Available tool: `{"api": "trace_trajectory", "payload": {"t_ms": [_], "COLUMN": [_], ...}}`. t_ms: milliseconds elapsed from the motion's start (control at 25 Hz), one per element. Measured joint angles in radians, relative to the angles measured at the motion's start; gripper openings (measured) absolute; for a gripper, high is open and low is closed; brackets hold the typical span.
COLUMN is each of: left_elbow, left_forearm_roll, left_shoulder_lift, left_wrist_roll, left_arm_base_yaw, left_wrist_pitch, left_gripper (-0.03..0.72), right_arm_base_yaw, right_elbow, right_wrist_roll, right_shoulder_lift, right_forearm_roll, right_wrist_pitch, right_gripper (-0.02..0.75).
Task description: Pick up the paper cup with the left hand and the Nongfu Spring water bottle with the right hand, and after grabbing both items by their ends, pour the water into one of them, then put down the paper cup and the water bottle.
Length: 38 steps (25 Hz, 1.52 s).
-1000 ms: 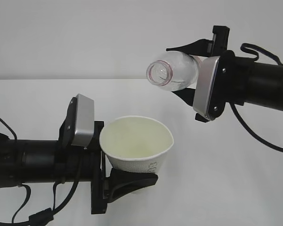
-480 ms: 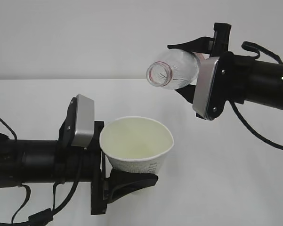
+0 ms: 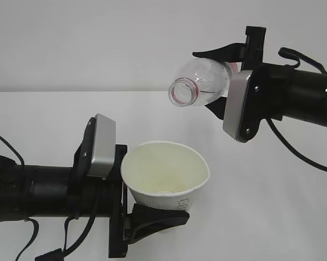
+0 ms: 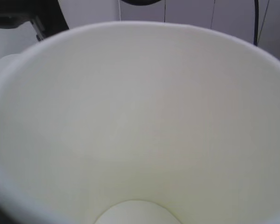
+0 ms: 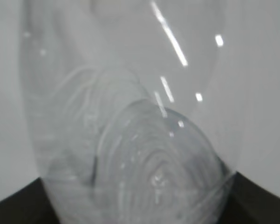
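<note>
We count one paper cup [image 3: 166,176], clamped in the left pincer [image 3: 147,209]. We count one Nongfu Spring water bottle [image 3: 204,82], uncapped and gripped in the right pincer [image 3: 223,81]. That makes two pincers, above one white counter [image 3: 272,206].

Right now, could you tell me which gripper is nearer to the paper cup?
Left. The left gripper holds the paper cup at its base; the right gripper is up and to the right, gripping the tilted water bottle.
</note>
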Motion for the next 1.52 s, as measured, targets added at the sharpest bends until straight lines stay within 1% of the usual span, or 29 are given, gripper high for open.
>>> {"api": "trace_trajectory", "payload": {"t_ms": [640,1520], "left_elbow": [0.000,0.000], "left_forearm_roll": [0.000,0.000], "left_shoulder_lift": [0.000,0.000], "left_wrist_roll": [0.000,0.000], "left_arm_base_yaw": [-0.002,-0.002], "left_wrist_pitch": [0.000,0.000], "left_gripper": [0.537,0.536], "right_arm_base_yaw": [0.000,0.000], "right_elbow": [0.000,0.000], "right_wrist_roll": [-0.060,-0.150], "right_shoulder_lift": [0.000,0.000], "right_forearm_roll": [0.017,0.022], "right_wrist_pitch": [-0.051,-0.063], "right_gripper": [0.496,0.496]}}
